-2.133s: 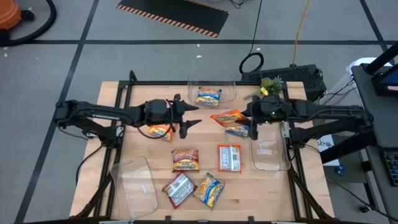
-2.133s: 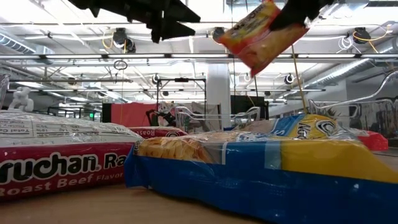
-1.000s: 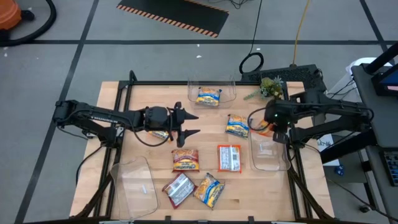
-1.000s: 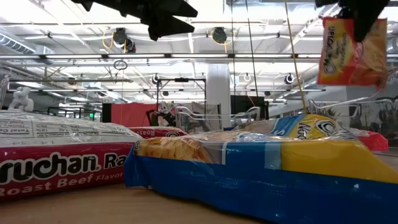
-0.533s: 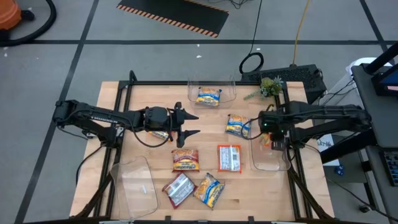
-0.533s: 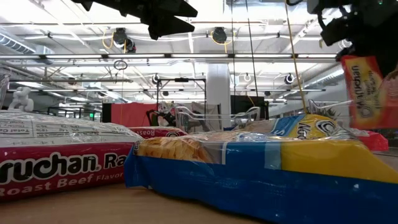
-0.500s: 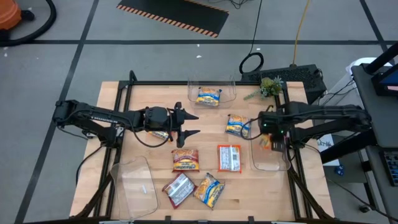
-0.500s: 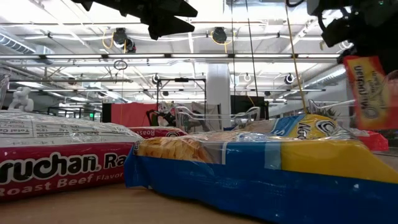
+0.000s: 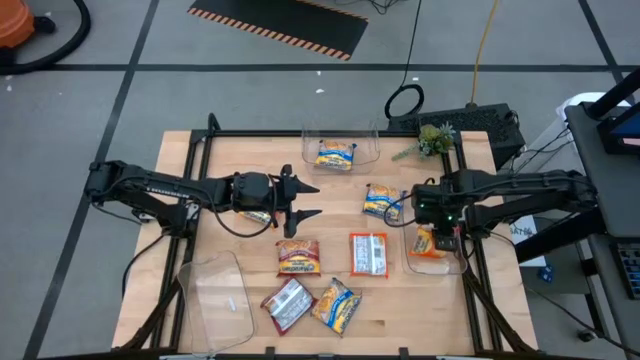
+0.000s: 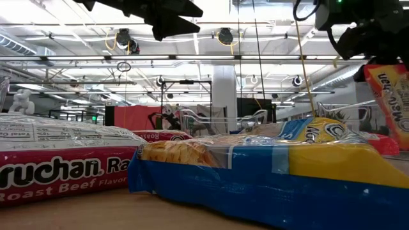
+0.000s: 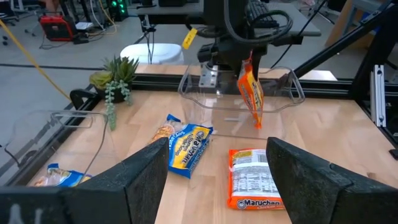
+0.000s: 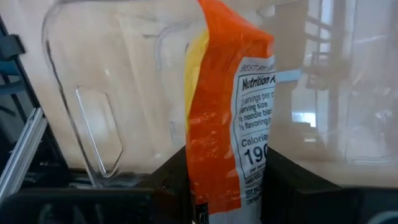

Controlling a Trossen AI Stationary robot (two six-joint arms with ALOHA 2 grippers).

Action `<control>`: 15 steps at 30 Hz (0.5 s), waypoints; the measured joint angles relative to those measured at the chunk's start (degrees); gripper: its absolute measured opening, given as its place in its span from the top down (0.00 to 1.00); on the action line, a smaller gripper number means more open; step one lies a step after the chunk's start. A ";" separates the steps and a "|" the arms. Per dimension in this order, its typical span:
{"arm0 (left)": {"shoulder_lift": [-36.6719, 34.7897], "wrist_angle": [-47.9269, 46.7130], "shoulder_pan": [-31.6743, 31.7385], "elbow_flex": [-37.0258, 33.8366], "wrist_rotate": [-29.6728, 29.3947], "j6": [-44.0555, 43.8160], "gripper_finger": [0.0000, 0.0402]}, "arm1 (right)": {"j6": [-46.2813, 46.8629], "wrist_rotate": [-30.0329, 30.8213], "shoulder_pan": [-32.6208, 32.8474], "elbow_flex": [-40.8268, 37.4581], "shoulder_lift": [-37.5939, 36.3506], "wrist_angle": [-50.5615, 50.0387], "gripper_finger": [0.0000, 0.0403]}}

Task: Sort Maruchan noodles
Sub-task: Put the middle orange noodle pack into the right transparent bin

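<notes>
High view: the orange packet is now hanging over the clear bin at the right edge of the table, pinched between the fingers of the right gripper. A second ago it was being carried beside the bin; it has since swung across and dropped lower, so its lower end is now reaching inside the bin walls. The right wrist view is confirming this: the packet is standing on end between the closed fingers, with the bin's clear wall behind it. The fingers are gripping it by one short edge; release has not yet occurred.

The delivery step is therefore judged nearly complete; opening the fingers should drop the packet into the bin.

The left gripper is hovering over the table centre-left, fingers spread and empty, unchanged over the last second. The remaining noodle packets, including a blue-and-yellow packet just beside the bin, are lying unsorted on the table.
</notes>
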 joint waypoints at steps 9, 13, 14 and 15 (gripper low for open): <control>0.00 -0.02 -0.02 0.00 0.00 0.00 0.32 | 2.10 4.52 0.02 -0.99 0.01 0.57 0.70; 0.00 -0.03 -0.02 -0.01 0.00 -0.47 0.32 | 1.49 6.30 0.00 -0.99 0.00 0.80 0.60; 0.00 -0.04 -0.02 -0.02 0.00 -0.76 0.32 | 1.39 7.22 0.02 -0.99 0.00 1.00 0.58; 0.01 -0.04 -0.02 -0.01 0.00 -0.91 0.32 | 1.26 8.04 0.02 -0.99 0.00 1.03 0.55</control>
